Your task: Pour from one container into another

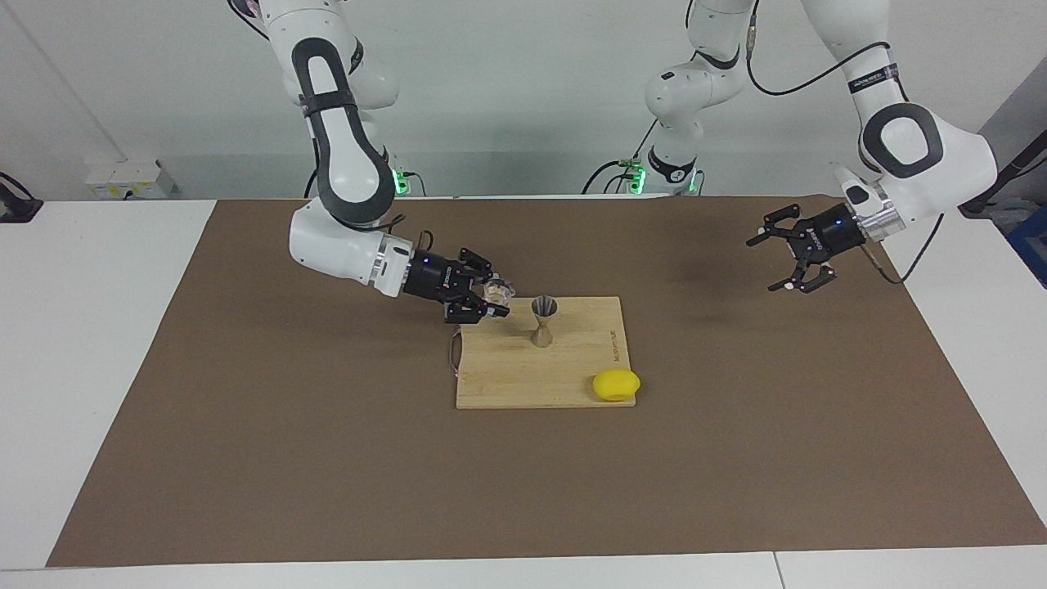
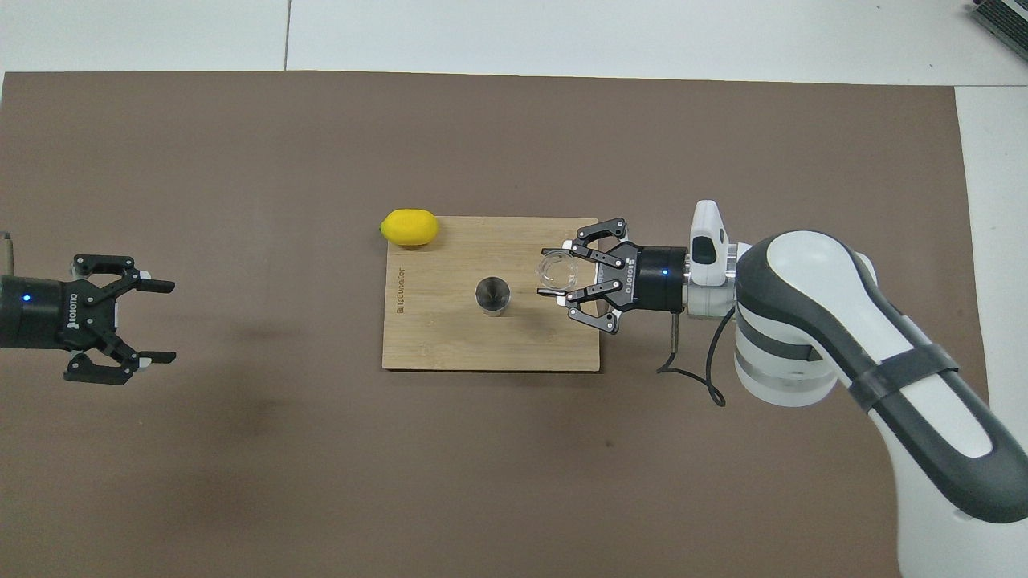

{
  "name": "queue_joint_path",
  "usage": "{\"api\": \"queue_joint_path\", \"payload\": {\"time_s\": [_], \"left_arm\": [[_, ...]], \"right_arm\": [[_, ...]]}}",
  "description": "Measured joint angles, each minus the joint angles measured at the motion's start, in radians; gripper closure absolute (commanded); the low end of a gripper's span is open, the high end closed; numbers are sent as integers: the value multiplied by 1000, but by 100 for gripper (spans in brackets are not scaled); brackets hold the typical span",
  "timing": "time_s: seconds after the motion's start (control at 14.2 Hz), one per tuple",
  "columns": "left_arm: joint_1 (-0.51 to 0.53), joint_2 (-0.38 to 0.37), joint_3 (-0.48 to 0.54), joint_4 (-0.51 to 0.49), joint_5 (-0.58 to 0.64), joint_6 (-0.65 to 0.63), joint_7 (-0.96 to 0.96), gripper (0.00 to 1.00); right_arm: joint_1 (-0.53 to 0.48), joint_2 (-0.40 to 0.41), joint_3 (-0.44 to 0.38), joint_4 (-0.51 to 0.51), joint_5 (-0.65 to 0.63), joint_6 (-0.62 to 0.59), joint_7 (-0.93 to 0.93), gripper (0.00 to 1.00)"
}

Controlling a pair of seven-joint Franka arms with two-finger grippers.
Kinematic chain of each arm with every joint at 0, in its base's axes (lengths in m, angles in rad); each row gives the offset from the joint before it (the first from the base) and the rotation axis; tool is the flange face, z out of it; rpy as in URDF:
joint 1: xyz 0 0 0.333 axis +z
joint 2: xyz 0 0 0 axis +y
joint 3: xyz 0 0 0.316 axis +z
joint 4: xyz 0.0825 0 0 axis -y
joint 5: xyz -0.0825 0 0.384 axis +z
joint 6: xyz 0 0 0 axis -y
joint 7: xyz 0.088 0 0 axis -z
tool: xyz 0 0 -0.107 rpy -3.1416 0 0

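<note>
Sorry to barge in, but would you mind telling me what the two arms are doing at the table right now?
The right gripper holds a clear glass cup in the air over the wooden cutting board, at its end toward the right arm, beside the steel jigger standing upright on the board. Nothing is being poured yet. The left gripper draws back, open and empty, over the brown mat. A lemon lies at the board's corner.

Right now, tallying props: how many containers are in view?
2: glass cup held by the right gripper over the cutting board; steel jigger upright on it.
</note>
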Motion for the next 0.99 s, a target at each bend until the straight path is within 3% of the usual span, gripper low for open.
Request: {"api": "queue_joint_path", "payload": {"time_s": [0.71, 0.99], "left_arm": [[60, -2, 13, 132, 434, 21, -198, 0], [66, -2, 13, 147, 512, 61, -214, 0]], "right_arm": [[70, 0, 0, -5, 2, 101, 26, 100], [73, 0, 0, -5, 2, 112, 34, 100]]}}
